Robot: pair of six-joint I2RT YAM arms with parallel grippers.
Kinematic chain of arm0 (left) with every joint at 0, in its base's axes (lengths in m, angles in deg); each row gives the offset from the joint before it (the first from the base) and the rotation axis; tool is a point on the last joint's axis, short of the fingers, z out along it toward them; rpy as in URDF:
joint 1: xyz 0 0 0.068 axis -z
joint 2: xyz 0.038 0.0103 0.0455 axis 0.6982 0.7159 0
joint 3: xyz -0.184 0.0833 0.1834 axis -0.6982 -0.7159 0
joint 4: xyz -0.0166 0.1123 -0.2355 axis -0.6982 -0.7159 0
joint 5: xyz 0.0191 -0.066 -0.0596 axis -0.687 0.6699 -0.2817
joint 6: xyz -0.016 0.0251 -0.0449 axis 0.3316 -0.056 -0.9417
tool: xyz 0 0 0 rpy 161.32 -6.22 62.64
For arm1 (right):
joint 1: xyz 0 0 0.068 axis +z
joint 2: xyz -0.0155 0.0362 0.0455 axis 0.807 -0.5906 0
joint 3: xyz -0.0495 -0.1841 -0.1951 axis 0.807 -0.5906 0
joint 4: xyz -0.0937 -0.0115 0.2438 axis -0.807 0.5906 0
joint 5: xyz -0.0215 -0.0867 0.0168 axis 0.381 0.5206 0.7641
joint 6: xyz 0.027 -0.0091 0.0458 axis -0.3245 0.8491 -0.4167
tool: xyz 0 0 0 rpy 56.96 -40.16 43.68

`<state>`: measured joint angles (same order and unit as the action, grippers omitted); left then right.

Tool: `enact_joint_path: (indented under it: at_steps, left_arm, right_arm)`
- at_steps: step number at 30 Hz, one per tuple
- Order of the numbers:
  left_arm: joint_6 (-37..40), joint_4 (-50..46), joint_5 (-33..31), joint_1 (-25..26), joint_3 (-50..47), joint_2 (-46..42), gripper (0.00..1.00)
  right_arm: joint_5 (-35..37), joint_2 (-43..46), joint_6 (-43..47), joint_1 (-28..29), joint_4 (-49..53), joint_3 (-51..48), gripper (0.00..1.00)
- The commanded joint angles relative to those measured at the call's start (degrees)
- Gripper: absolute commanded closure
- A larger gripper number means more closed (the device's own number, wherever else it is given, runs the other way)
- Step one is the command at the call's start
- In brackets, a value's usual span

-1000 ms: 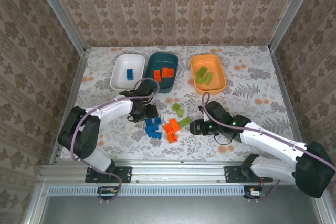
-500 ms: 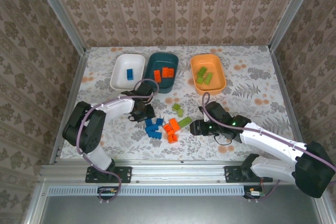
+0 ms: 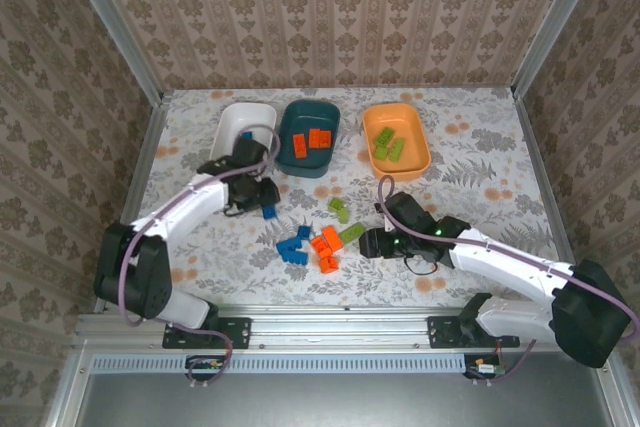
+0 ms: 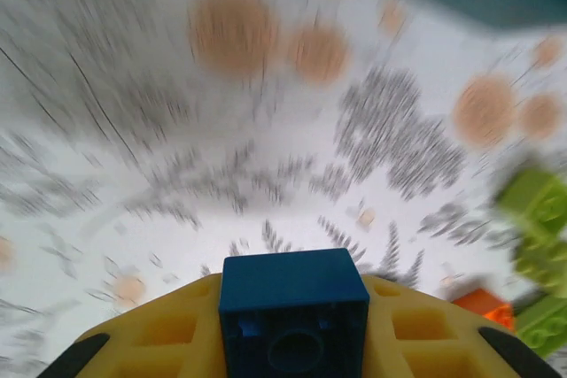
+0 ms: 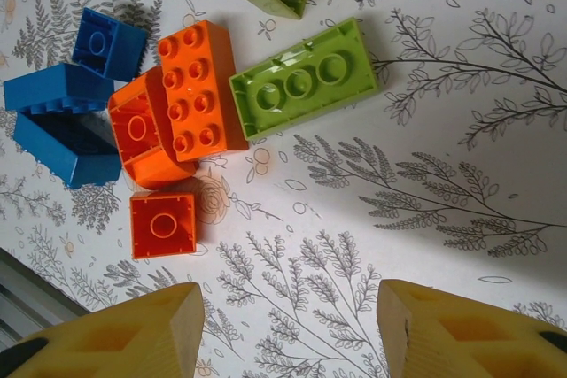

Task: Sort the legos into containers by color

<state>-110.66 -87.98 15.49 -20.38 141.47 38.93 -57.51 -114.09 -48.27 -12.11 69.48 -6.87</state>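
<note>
Your table [image 3: 480,177] is covered with a white cloth printed with grey ferns and orange blossoms, and patterned wallpaper closes it in on three sides. Your left gripper [image 3: 258,193] pinches a small square blue plastic brick [image 4: 294,307] between its yellow pads, over the cloth just in front of the white and teal bins.

Nearer you, around mid-table, lie the loose bricks. There is a heap of blue bricks [image 3: 292,245] and, just beside it, a cluster of orange bricks [image 5: 182,99]. A long light green brick [image 5: 306,80] rests against the orange ones, with a smaller light green brick [image 3: 340,209] a little beyond. Your right gripper [image 5: 288,325] hovers just right of them, jaws spread with nothing between them. Only bare cloth separates it from the long green brick.

Three shallow rounded plastic bins stand in a row at the back. Your left arm crosses the front of the white bin [image 3: 240,107] and hides part of its floor. The dark teal bin [image 3: 295,122] holds three orange bricks. The orange bin [image 3: 410,165] holds light green ones.

The held blue brick turns a face with a round socket toward the wrist camera. The long green brick lies hollow side up, with three sockets in a row. Its long axis runs from the orange cluster toward the back right. The eight-stud orange brick beside it lies studs up, roughly square to it.
</note>
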Motion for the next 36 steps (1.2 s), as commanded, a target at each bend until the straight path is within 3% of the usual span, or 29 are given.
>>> enact_joint_path:
  at_steps: [1,7,14,27,33,36]
  left_arm:
    - [11.6,-7.4,-2.2,-4.9,9.5,-0.4,0.74]
    - [22.0,-13.6,-6.1,-11.5,30.6,15.3,0.75]
    - [25.3,-14.6,-2.8,-14.0,46.1,32.3,0.75]
    - [27.8,-16.5,-1.6,-16.0,49.4,42.3,0.72]
    - [27.8,-18.2,-2.1,-15.9,51.4,43.3,0.59]
    - [27.9,-19.2,-2.2,-15.9,52.1,43.0,0.42]
  right_arm:
    - [0.1,-0.9,-0.9,0.7,-1.1,1.7,0.44]
    - [0.6,-2.4,-2.0,1.9,-2.0,2.0,0.44]
    - [2.3,-2.6,-3.6,4.0,-1.1,2.4,0.44]
    - [8.6,2.4,-5.8,8.5,8.0,5.3,0.44]
    - [9.5,3.8,-4.9,8.5,7.5,4.2,0.42]
    - [8.6,2.4,-3.9,8.5,6.4,4.5,0.41]
